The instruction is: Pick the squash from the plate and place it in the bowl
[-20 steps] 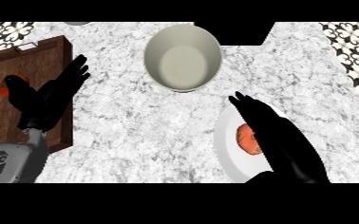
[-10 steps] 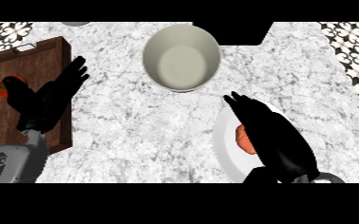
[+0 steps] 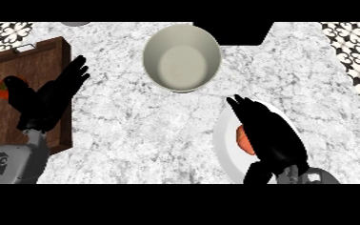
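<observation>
Black right hand (image 3: pixel 273 136), fingers outstretched, is covering the round orange squash (image 3: pixel 243 140) on a white plate (image 3: pixel 222 148); likely firm, smooth: grip its sides.

- The right hand (image 3: pixel 271 136) is hovering at the near right, fingers lying straight and close together, pointing far and slightly left.
- The left hand (image 3: pixel 48 97) is resting at the left edge, fingers straight and spread.

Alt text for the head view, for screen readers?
The right hand, fingers straight, covers most of an orange squash on a white plate at lower right. An empty bowl sits at top centre; the left hand rests open over a wooden board at left.
</observation>
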`<action>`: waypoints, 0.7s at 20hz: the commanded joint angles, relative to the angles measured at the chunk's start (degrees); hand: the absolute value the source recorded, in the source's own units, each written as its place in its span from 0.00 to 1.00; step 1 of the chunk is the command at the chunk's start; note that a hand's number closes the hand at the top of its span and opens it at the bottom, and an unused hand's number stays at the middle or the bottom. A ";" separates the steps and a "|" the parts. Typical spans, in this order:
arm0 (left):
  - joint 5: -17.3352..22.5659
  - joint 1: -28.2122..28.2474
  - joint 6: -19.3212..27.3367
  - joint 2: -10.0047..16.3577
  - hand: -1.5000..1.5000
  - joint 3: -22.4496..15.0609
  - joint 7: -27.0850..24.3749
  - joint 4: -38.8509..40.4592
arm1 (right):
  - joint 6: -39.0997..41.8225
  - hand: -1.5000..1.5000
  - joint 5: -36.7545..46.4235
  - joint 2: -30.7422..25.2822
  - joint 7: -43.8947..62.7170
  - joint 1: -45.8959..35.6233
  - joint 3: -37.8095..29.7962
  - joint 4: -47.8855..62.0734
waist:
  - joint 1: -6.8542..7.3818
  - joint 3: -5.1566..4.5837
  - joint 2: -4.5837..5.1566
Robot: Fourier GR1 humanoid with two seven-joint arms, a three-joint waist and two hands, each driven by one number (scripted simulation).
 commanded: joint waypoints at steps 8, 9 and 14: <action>-1.74 -1.08 -2.49 -2.77 0.50 2.74 0.13 1.63 | 3.26 0.00 7.31 4.70 -1.28 2.37 -1.94 3.46 | -0.15 0.01 0.01; -3.23 -0.88 -1.31 -2.89 0.50 2.41 0.77 0.00 | 0.61 0.00 9.39 5.58 -2.88 2.94 -1.04 6.10 | -0.08 0.02 0.01; -4.67 -0.28 -1.73 -4.35 0.50 2.83 0.50 0.01 | 3.84 0.00 8.77 4.45 -7.23 3.76 -5.51 7.25 | -0.13 0.02 0.00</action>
